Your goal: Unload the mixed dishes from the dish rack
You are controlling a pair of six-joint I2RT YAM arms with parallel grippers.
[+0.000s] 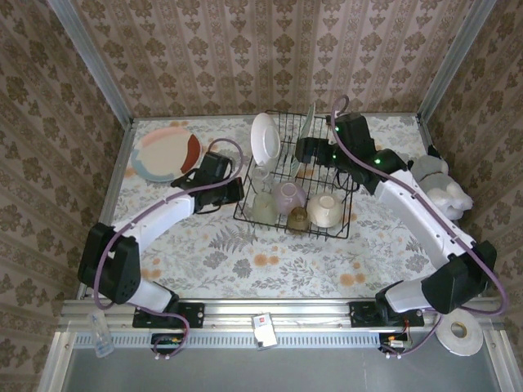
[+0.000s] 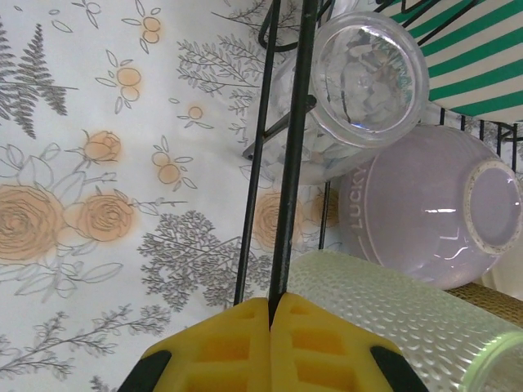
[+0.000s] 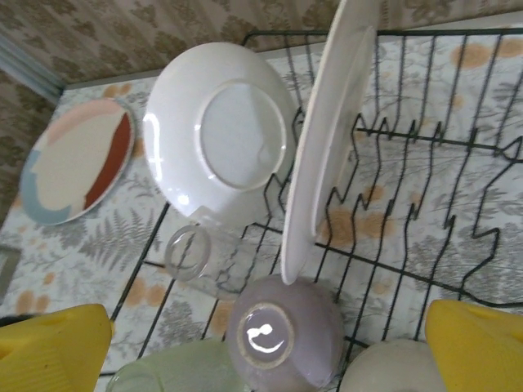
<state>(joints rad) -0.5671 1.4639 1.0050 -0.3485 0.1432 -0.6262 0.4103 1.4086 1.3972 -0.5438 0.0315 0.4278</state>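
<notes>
Colours and patterns of the table and dishes.
Table (image 1: 245,261): white, printed with orange roses and grey ferns. Dish rack (image 3: 425,163): black wire. In it: lilac bowl (image 1: 288,196), cream bowl (image 1: 325,209), amber cup (image 1: 298,219), white plate (image 1: 264,137), green-striped plate (image 2: 482,57). Far-left corner plate (image 1: 166,153): cream with pink, red-brown and pale blue bands.

Brown and cream patterned walls (image 1: 245,49) are standing around the worktop (image 1: 270,265) on three sides, filling the top, left and right of the frame. Two grey metal posts (image 1: 90,61) are running up the back corners, slanting toward the upper left and upper right. A cloth (image 2: 98,212) with orange roses, grey ferns and little leaves is covering the worktop. A silver metal rail (image 1: 270,314) is lying along the near edge at the bottom of the frame, and a dull grey strip (image 1: 270,367) is sitting just below it. Soft, even light is falling on the cloth, making only weak shadows.
</notes>
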